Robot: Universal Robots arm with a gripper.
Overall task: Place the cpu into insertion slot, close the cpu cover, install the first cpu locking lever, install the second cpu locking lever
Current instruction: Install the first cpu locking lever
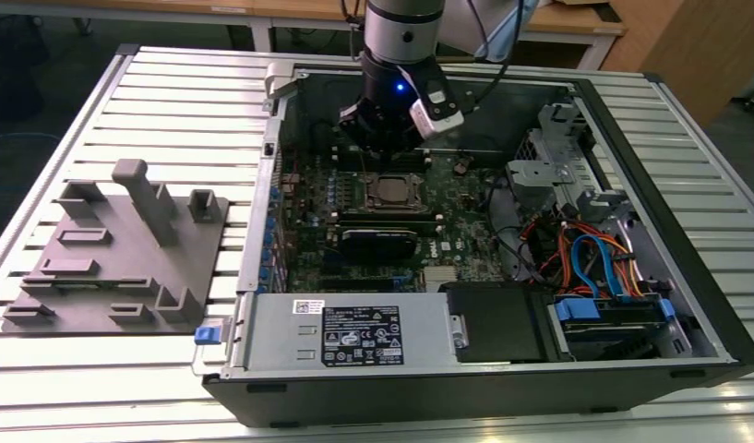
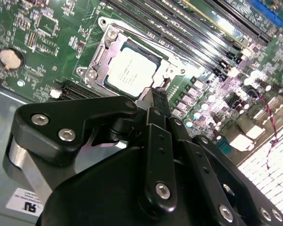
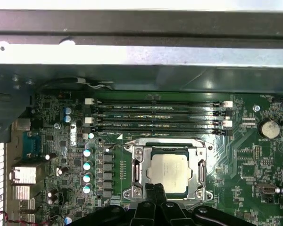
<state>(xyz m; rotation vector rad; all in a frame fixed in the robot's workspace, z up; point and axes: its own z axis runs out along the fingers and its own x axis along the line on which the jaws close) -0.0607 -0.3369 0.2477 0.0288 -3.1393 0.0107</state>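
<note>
Cpu (image 3: 169, 170) lies in the insertion slot (image 3: 170, 150) with the cpu cover (image 3: 137, 167) down around it, just beside the memory slots (image 3: 155, 117) on the motherboard (image 3: 254, 155). My claw (image 3: 155, 192) has its fingers pressed together above the slot, hiding opposite edges of it in the two wrist views. The exterior view gives me the open computer case (image 1: 475, 388), but there the claw tips are hard to pick out.
</note>
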